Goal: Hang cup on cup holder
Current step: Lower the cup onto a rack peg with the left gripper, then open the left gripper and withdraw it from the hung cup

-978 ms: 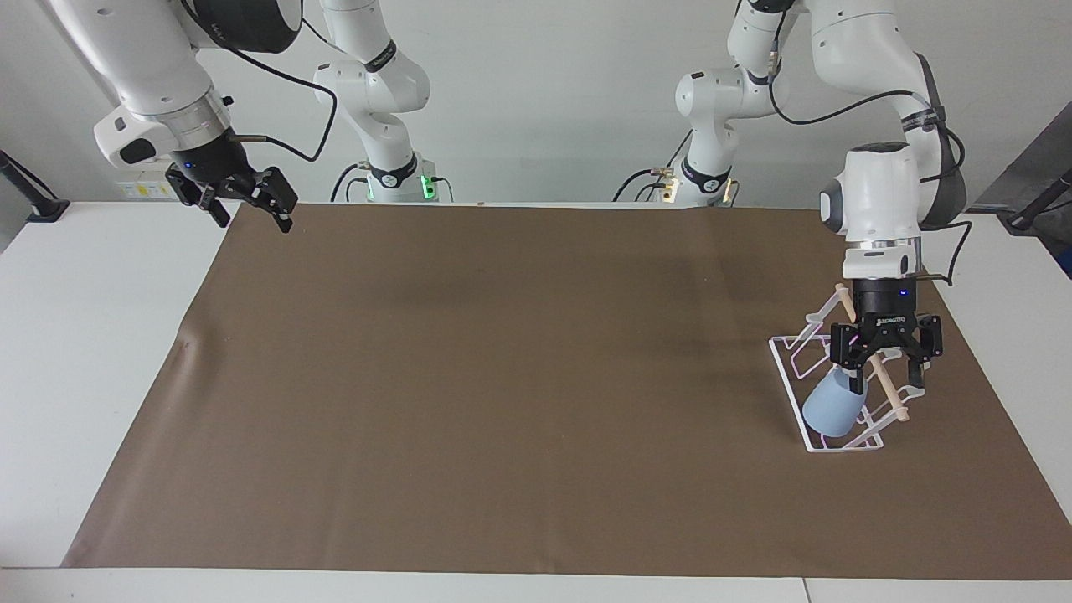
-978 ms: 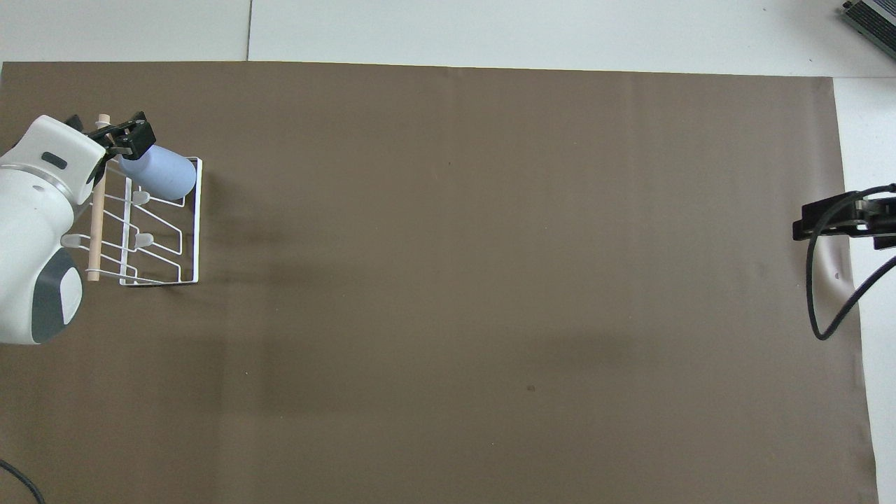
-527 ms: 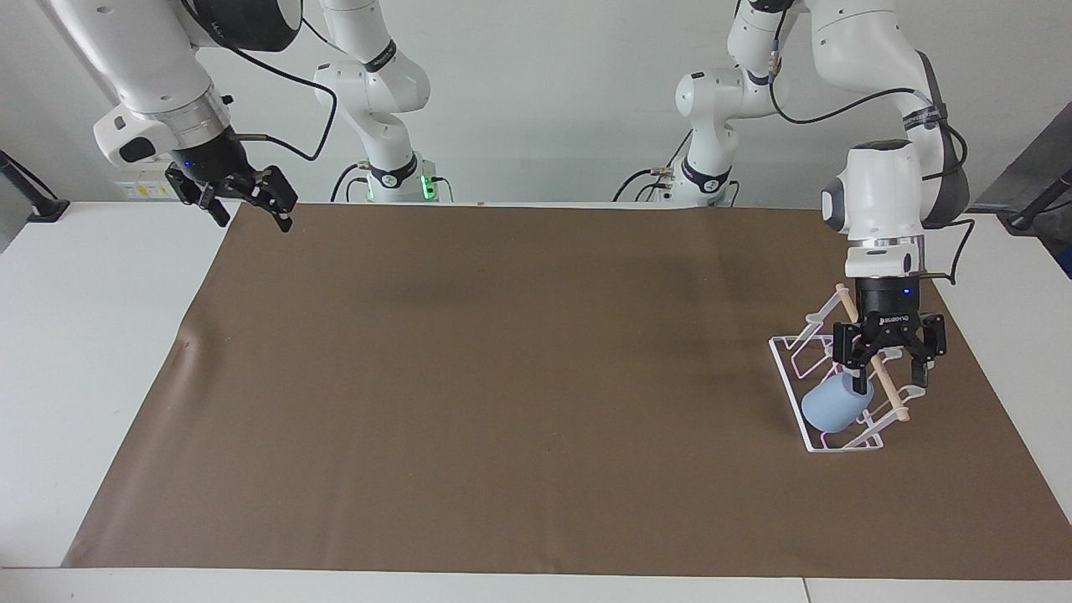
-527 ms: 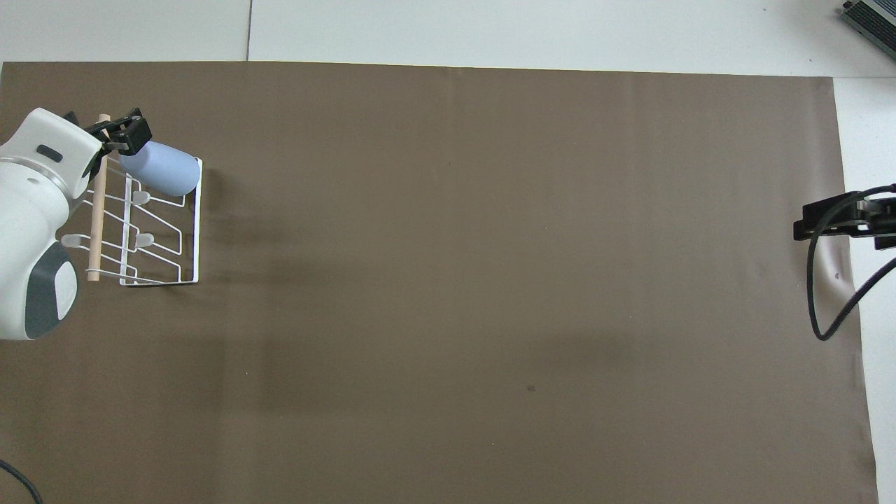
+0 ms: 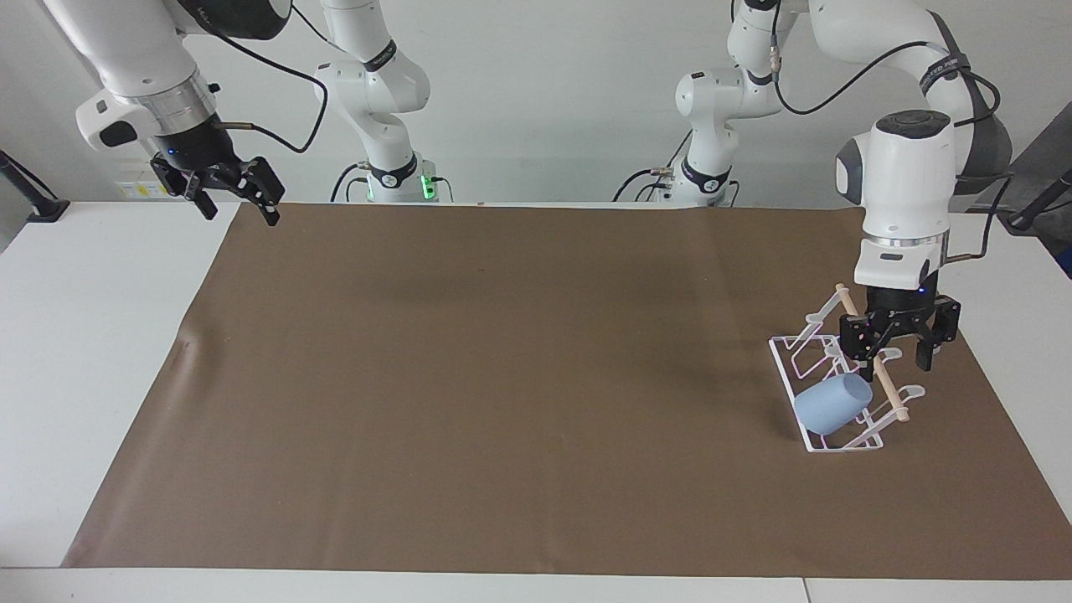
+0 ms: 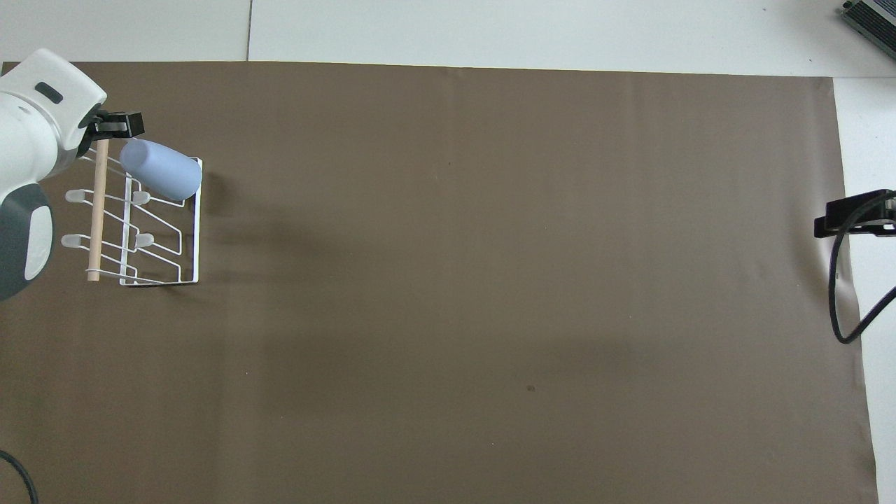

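Cup (image 5: 832,403) tilted on cup holder (image 5: 794,371): light, smooth plastic, slippery; grip by rim. Left gripper (image 5: 894,358) above, fingers parted, empty. Right gripper (image 5: 228,203) waits, fingers wide.

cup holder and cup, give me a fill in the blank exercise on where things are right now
1. The light-blue cup rests tilted on the ____ cup holder.
2. The left pincer is over the holder and holds ____.
3. The holder stands toward the ____ arm's end of the table.
4. On top of the holder lies a light ____ rod.

Missing words: white; nothing; left; wooden
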### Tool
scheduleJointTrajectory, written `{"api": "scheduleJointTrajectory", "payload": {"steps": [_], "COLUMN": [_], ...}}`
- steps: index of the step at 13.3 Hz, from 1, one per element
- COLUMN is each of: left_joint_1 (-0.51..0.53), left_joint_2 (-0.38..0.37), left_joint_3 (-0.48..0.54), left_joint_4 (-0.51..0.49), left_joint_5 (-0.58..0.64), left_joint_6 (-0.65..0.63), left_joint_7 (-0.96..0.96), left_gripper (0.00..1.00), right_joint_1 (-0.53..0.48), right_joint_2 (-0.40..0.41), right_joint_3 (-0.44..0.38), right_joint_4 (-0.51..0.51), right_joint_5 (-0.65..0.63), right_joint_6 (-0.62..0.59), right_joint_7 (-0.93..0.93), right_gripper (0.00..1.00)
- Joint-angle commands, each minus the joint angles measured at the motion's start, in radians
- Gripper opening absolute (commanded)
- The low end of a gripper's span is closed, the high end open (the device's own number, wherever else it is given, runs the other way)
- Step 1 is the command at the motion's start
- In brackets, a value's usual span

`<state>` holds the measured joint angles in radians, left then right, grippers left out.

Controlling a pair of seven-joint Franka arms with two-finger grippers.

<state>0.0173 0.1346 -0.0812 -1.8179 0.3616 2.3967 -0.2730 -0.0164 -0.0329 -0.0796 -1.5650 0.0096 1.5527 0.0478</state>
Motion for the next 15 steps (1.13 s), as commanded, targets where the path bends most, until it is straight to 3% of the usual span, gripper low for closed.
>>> {"api": "scheduleJointTrajectory", "payload": {"steps": [1,5,15], "left_joint_1": [-0.004,0.004,0.001], "left_joint_2": [0.011,0.005,-0.085], "left_joint_3": [-0.018,-0.031,-0.045], "left_joint_4": [0.044,0.149,0.150], "left_joint_5": [-0.064,-0.243,-0.316], "left_joint_6": [-0.149,-0.396,-0.662], "left_joint_7": [0.031,0.170,0.173], "left_gripper": [0.82,0.82,0.82], "right_joint_1": [0.000,0.009,0.010], "right_joint_2": [-0.016,-0.002,-0.007], "right_joint_3": [0.020,0.021,0.023], "right_joint_4": [-0.018,-0.027,-0.043], "right_joint_5": [-0.026,-0.022,-0.025], "right_joint_6": [0.003,-0.031,-0.008], "right_joint_7": [0.000,0.000,-0.014], "right_gripper": [1.00,1.00,1.00]}}
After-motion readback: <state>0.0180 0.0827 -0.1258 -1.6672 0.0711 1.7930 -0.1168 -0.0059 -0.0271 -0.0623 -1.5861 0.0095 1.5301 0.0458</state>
